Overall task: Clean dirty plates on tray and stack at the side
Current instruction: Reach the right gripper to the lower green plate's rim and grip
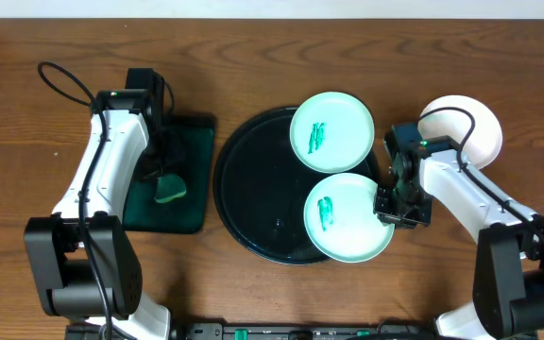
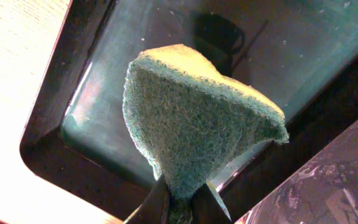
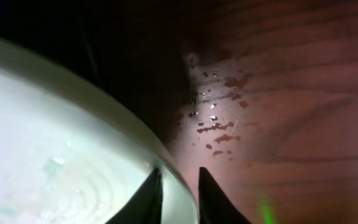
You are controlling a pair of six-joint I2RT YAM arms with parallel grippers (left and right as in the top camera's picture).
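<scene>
Three small round plates appear in the overhead view. Two light turquoise ones lie on the large round glossy black tray (image 1: 253,189): the far turquoise plate (image 1: 348,118) at the tray's upper right, and the near turquoise plate (image 1: 357,231) just below it, its right edge reaching past the tray's rim. Each carries a green smear left of its centre. The white plate (image 1: 470,127) rests off the tray, on the brown wooden table (image 1: 272,47) at the right. The left gripper (image 1: 163,177) hangs over the rectangular dark green tray (image 1: 192,132) beside the black tray and carries a green scouring sponge (image 1: 170,191). The right gripper (image 1: 392,206) sits at the right edge of the near turquoise plate.

Left wrist view: the left gripper (image 2: 179,202) has its jaws pressed together on the lower tip of the sponge (image 2: 197,124), which is folded upward, above the floor of the green tray (image 2: 278,56).

Right wrist view: the right gripper (image 3: 180,186) straddles the rim of the near turquoise plate (image 3: 55,143), one finger inside the rim, the other outside over the table (image 3: 291,124). The jaws stand narrowly apart; it cannot be told whether they clamp the rim.
</scene>
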